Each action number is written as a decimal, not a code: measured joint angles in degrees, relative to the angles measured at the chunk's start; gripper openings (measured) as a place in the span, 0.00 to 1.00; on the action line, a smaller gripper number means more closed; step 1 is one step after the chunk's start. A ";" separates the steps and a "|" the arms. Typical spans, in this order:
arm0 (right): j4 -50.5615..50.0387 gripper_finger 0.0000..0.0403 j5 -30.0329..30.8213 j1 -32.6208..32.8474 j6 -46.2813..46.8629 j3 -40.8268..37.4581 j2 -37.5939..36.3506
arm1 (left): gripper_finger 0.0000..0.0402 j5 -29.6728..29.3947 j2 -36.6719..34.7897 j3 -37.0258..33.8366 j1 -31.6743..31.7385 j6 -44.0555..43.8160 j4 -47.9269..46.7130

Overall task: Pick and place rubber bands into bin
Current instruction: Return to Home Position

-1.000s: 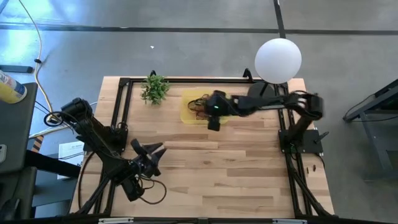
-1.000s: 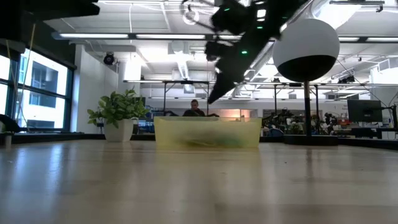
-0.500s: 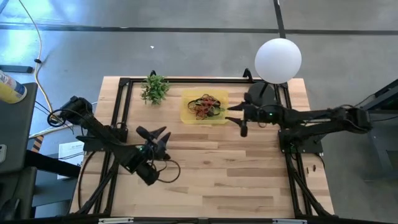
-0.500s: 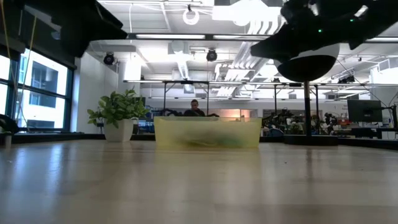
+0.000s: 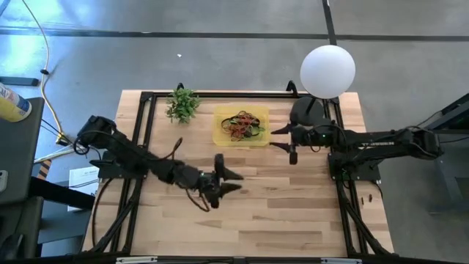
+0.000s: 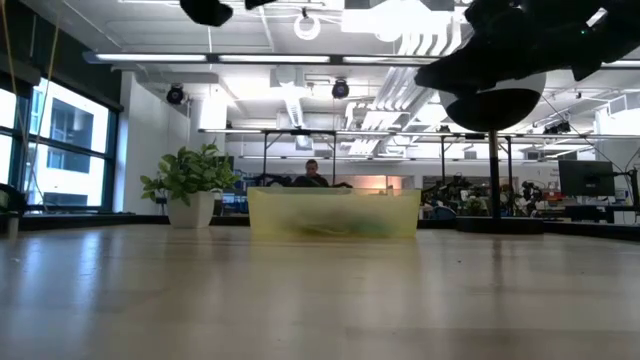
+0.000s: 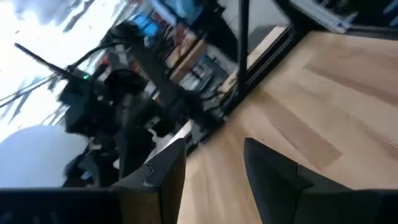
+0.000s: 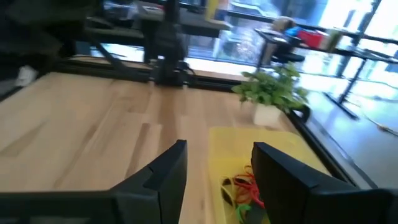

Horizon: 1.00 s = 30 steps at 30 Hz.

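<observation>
The yellow bin (image 5: 220, 132) stands at the far middle of the table with a tangle of rubber bands (image 5: 242, 126) lying on its floor; the right wrist view shows the bin (image 8: 280, 146) and bands (image 8: 241, 186) too. My right gripper (image 5: 272, 138) hangs open just right of the bin, pointing at it, nothing between its fingers (image 8: 163, 171). Over the table's middle, nearer than the bin, my left gripper (image 5: 234, 180) is held open and empty, pointing toward the right edge, with bare wood between its fingers (image 7: 273, 171).
A small green plant (image 5: 182, 104) stands left of the bin. A white globe (image 5: 327, 70) on a black stand sits at the far right corner. Black frame rails (image 5: 143, 125) run along the left, far and right edges. Bare wood fills the near half.
My right gripper has drawn back from above the bin toward the right edge and tipped up from pointing down to nearly level. My left gripper has swung from the near left toward the table's middle, turning to face the right edge. The bands stay in the bin.
</observation>
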 joint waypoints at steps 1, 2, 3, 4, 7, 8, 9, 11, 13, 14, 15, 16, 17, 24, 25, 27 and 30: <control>0.10 0.41 -1.65 0.16 -0.64 0.00 0.00 | 0.37 2.89 -0.07 0.01 1.79 0.20 -0.13; 0.32 0.41 -3.09 0.49 -1.22 0.00 0.00 | 0.37 5.17 -0.44 0.00 3.89 0.19 -1.36; 0.46 0.40 -3.88 0.84 -1.79 0.00 -0.04 | 0.37 7.64 -0.98 -0.07 6.33 0.21 -2.93; 0.34 0.40 -4.06 1.18 -2.03 0.00 -0.31 | 0.37 11.02 -1.24 -0.07 9.01 0.20 -3.30; -0.23 0.39 -2.59 1.08 -2.11 -0.26 -1.85 | 0.37 24.16 -1.76 -0.04 16.85 0.55 -4.53; -0.21 0.38 -2.35 0.84 -2.11 -0.84 -2.81 | 0.37 28.41 -2.26 -0.14 19.41 0.74 -5.38; -0.42 0.38 -2.30 0.56 -2.05 -1.55 -3.97 | 0.37 31.88 -2.57 -0.06 21.63 0.76 -5.47; -0.37 0.37 -2.46 -0.14 -1.34 -3.92 -7.38 | 0.37 37.30 -4.50 -1.03 25.60 0.90 -7.17; 0.21 0.36 -2.57 -1.03 -0.36 -7.15 -11.84 | 0.37 39.24 -7.72 -3.90 28.48 1.86 -7.04; 0.70 0.36 -2.56 -1.55 0.28 -9.19 -14.17 | 0.37 39.01 -10.08 -6.01 29.20 2.18 -6.80; 1.03 0.35 -2.52 -2.16 0.96 -11.11 -16.47 | 0.37 38.73 -12.87 -8.44 29.78 2.29 -6.28; 1.62 0.35 -2.52 -2.89 1.48 -13.13 -18.98 | 0.37 38.57 -15.81 -11.18 30.22 2.26 -5.17; 2.32 0.35 -2.63 -3.60 2.06 -14.92 -21.26 | 0.37 38.29 -18.94 -14.23 30.55 1.96 -3.90; 5.63 0.34 -7.70 -8.37 2.76 -20.95 -33.11 | 0.37 37.08 -39.72 -34.53 34.70 -2.77 9.20; 5.66 0.34 -8.74 -9.12 3.28 -21.31 -34.19 | 0.37 37.42 -42.55 -36.71 35.71 -3.57 9.94; 4.79 0.34 -11.34 -10.24 3.90 -21.62 -35.66 | 0.37 37.89 -48.13 -40.64 37.67 -4.64 10.53; 3.60 0.34 -13.22 -10.80 4.01 -21.59 -36.57 | 0.37 39.68 -55.72 -44.62 39.30 -6.86 10.65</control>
